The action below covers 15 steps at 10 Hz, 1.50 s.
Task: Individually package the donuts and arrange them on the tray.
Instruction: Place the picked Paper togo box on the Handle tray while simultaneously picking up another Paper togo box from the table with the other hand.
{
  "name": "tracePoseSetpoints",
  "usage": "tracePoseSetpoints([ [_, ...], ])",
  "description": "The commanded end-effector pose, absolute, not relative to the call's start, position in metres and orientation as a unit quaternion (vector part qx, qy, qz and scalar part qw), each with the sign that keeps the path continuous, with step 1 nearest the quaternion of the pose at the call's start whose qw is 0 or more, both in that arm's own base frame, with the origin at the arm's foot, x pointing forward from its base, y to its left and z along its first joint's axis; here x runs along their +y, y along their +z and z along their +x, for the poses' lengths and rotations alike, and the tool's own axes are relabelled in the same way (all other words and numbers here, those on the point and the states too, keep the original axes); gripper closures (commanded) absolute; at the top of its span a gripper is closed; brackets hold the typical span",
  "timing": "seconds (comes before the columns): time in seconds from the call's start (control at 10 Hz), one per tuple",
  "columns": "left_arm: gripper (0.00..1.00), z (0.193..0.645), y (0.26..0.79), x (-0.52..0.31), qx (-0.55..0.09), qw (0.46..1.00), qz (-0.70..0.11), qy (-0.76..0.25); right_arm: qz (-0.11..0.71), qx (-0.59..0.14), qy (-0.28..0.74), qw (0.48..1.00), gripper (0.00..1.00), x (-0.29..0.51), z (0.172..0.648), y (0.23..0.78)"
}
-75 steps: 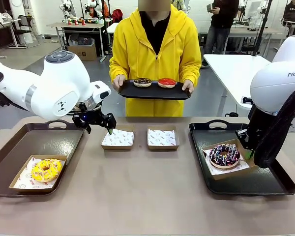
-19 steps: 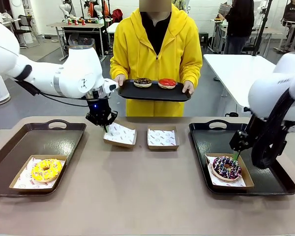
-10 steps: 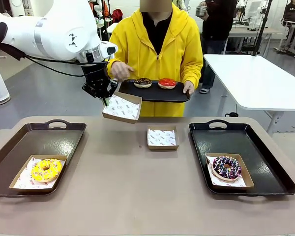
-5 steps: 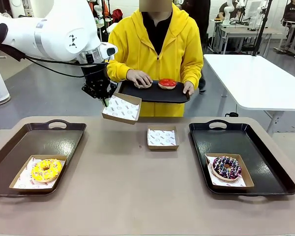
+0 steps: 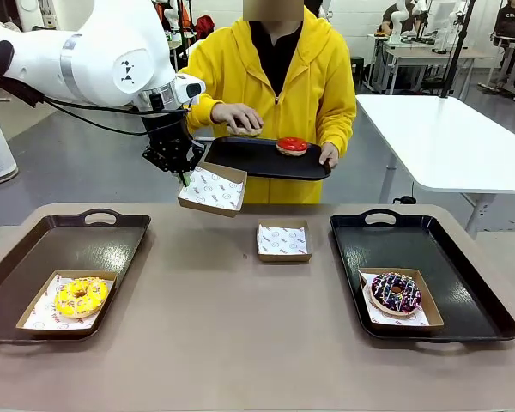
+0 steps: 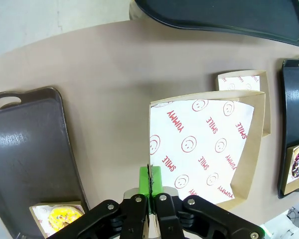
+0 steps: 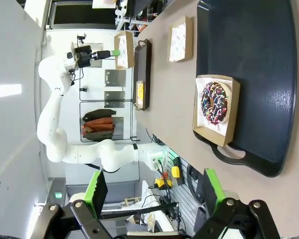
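My left gripper [image 5: 184, 170] is shut on the edge of a paper-lined cardboard box [image 5: 211, 190], holding it tilted in the air beside the person's black tray [image 5: 266, 160]. The left wrist view shows the green pads [image 6: 150, 180] pinching the box [image 6: 209, 144] wall. A glossy red donut [image 5: 292, 145] lies on the person's tray. The person's hand [image 5: 238, 118] is closed over a donut just above that tray, hiding most of it. A yellow donut [image 5: 80, 297] sits boxed in the left tray [image 5: 34, 257]. The purple sprinkled donut [image 5: 396, 292] sits boxed in the right tray [image 5: 463, 257]. My right gripper [image 7: 154, 191] hangs open high off to the side of the right tray.
An empty paper-lined box [image 5: 283, 241] stands on the brown table between the two trays. The other end of the person's tray is held by their second hand [image 5: 328, 153]. A white table [image 5: 438, 129] stands behind at the right.
The person's hand has risen from the held tray with the chocolate donut under it. My left gripper and its box stay in place.
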<state>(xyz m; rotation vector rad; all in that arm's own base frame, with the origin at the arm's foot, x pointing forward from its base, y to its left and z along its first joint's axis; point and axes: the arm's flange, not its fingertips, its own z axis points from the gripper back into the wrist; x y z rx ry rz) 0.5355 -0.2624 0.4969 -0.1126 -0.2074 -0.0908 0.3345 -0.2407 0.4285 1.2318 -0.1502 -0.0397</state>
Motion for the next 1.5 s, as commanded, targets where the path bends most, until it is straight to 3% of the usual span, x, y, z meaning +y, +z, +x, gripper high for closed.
tracePoseSetpoints([
  [0.0,1.00,0.5353,0.4961,-0.2605,-0.108,0.991,-0.058,-0.044,0.582,-0.074,-0.018,0.809,0.00,-0.2368,0.3311,0.4302],
  [1.4,1.00,0.5353,0.4961,-0.2605,-0.108,0.991,-0.058,-0.044,0.582,-0.074,-0.018,0.809,0.00,-0.2368,0.3311,0.4302],
])
